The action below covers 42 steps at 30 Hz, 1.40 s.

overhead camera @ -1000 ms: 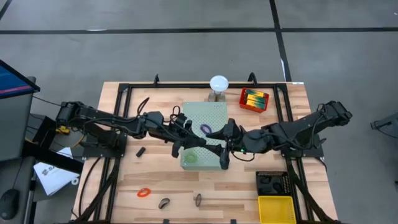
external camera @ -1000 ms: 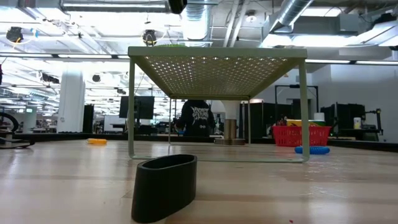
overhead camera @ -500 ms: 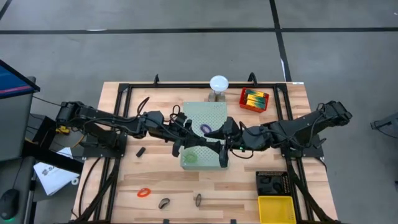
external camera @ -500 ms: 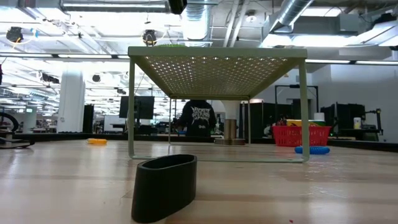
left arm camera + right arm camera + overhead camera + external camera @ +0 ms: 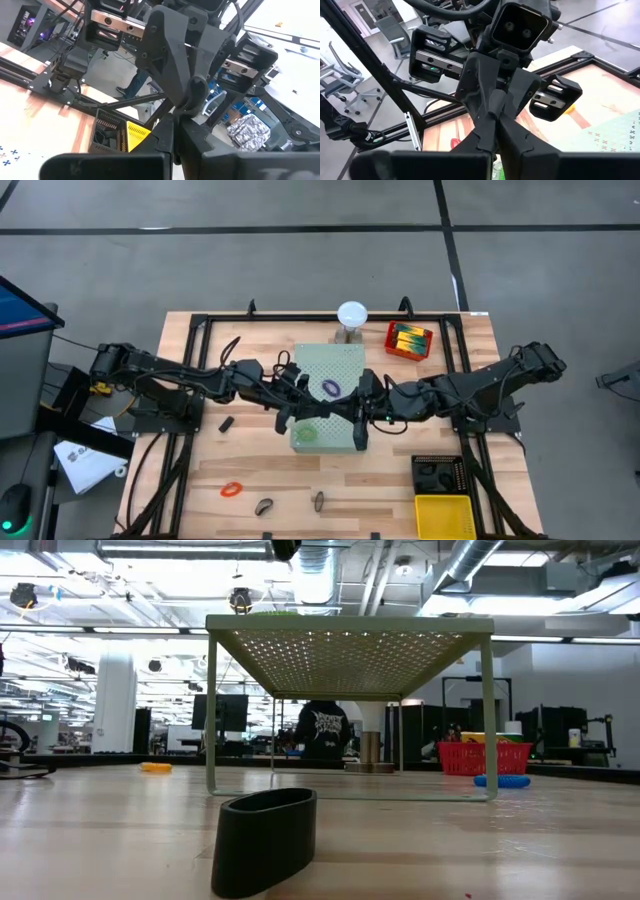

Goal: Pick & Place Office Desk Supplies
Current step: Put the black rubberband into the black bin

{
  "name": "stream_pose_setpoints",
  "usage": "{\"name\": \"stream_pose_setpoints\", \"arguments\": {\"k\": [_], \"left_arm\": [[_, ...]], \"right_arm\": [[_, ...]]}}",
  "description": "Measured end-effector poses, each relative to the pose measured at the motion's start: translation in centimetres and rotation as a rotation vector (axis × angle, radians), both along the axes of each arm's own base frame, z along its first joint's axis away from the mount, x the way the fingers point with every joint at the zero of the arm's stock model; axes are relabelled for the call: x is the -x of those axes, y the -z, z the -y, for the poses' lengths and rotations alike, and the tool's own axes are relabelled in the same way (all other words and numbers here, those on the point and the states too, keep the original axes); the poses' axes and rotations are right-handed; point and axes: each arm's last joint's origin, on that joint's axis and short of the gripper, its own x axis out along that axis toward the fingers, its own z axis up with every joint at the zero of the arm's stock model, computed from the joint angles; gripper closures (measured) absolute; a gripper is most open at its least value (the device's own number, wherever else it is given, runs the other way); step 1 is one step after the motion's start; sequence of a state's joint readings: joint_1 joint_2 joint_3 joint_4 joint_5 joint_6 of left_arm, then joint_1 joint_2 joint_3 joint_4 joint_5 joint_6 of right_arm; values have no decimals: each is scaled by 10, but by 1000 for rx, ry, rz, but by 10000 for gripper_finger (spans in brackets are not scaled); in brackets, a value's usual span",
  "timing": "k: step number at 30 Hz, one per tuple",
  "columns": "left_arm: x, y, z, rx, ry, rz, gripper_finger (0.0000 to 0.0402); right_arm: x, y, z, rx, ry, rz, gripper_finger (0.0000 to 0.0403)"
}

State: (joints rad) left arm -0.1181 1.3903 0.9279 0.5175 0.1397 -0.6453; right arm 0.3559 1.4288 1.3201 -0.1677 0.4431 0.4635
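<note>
Two dark robot arms meet over the middle of the tabletop point(image 5: 200, 470), above a pale-green perforated board point(image 5: 345, 360) that stands on thin legs. The left hand point(image 5: 312, 409) and the right hand point(image 5: 352, 411) face each other tip to tip at the board's middle, each with its fingers pressed together; whether anything is pinched between them cannot be told. On the board lie a purple band loop point(image 5: 331, 388), just behind the hands, and a green band loop point(image 5: 305, 434) near the board's front edge. An orange band loop point(image 5: 232, 489) lies near the tabletop's front left, with two small dark clips point(image 5: 264, 506) beside it along the front edge. A small black piece point(image 5: 225, 423) sits left of the board. A red basket point(image 5: 409, 340) stands near the back right corner, a white dome point(image 5: 351, 313) at the back edge, and a yellow box point(image 5: 445, 516) at the front right corner.
</note>
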Motion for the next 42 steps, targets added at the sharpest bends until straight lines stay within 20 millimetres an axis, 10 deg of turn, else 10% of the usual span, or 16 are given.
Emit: {"name": "stream_pose_setpoints", "arguments": {"k": [26,42], "left_arm": [[29,7,31,-33,119,-266,226],[122,13,54,-168,228,-751,241]], "right_arm": [[9,14,-3,-4,113,-130,402],[99,54,-82,-311,208,-513,403]]}}
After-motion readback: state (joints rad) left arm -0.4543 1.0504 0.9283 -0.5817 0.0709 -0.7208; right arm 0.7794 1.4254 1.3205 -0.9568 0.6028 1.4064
